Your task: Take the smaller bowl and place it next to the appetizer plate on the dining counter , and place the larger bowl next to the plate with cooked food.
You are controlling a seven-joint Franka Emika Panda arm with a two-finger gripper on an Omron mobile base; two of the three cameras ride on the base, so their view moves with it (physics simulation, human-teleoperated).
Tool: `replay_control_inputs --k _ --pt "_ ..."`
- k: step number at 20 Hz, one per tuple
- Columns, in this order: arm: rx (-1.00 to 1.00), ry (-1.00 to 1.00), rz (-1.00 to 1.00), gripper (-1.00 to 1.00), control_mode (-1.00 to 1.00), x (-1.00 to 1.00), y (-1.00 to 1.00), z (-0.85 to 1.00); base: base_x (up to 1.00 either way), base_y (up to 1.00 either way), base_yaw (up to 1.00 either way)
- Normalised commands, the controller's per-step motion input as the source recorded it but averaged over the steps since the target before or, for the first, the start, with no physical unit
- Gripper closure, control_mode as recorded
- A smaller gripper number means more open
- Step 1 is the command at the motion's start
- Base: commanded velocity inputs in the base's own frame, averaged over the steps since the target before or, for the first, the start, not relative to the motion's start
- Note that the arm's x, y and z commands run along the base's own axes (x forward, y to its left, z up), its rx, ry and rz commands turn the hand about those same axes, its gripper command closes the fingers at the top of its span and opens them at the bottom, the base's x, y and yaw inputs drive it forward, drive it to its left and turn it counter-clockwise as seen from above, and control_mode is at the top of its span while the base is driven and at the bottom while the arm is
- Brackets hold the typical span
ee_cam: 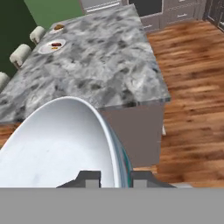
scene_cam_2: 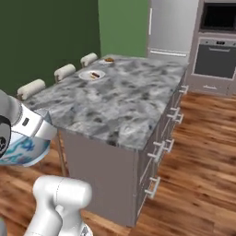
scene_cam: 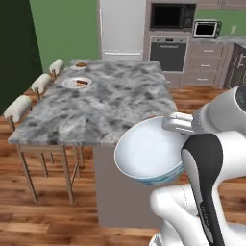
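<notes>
The gripper (ee_cam: 112, 178) is pinched onto the rim of the larger bowl (scene_cam: 146, 153), one finger inside the wall and one outside, and holds it in the air just off the near corner of the dining counter (scene_cam: 120, 103), not yet above the stone top. The plate with cooked food (scene_cam: 77, 82) sits well away, near the counter's far left edge beside the stools (scene_cam: 42, 82), so the bowl must travel forward and to the left, diagonally across the top. The appetizer plate (scene_cam: 80, 65) lies just beyond it at the far corner, though it is too small to make out its food with certainty.
</notes>
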Motion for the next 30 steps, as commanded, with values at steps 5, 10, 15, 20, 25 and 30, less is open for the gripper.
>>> replay_control_inputs --k 5,10,15,20,25,30 --pt "0.0 0.0 0.0 1.0 1.0 0.0 0.0 0.0 0.58 1.0 0.29" --pt "0.0 0.0 0.0 1.0 1.0 0.0 0.0 0.0 0.92 1.0 0.18" --pt "0.0 0.0 0.0 1.0 1.0 0.0 0.0 0.0 0.92 1.0 0.05" --pt "0.0 0.0 0.0 1.0 1.0 0.0 0.0 0.0 0.45 1.0 0.0" --pt "0.0 0.0 0.0 1.0 1.0 0.0 0.0 0.0 0.14 0.97 -0.11" --pt "0.0 0.0 0.0 1.0 1.0 0.0 0.0 0.0 0.0 0.52 -0.23"
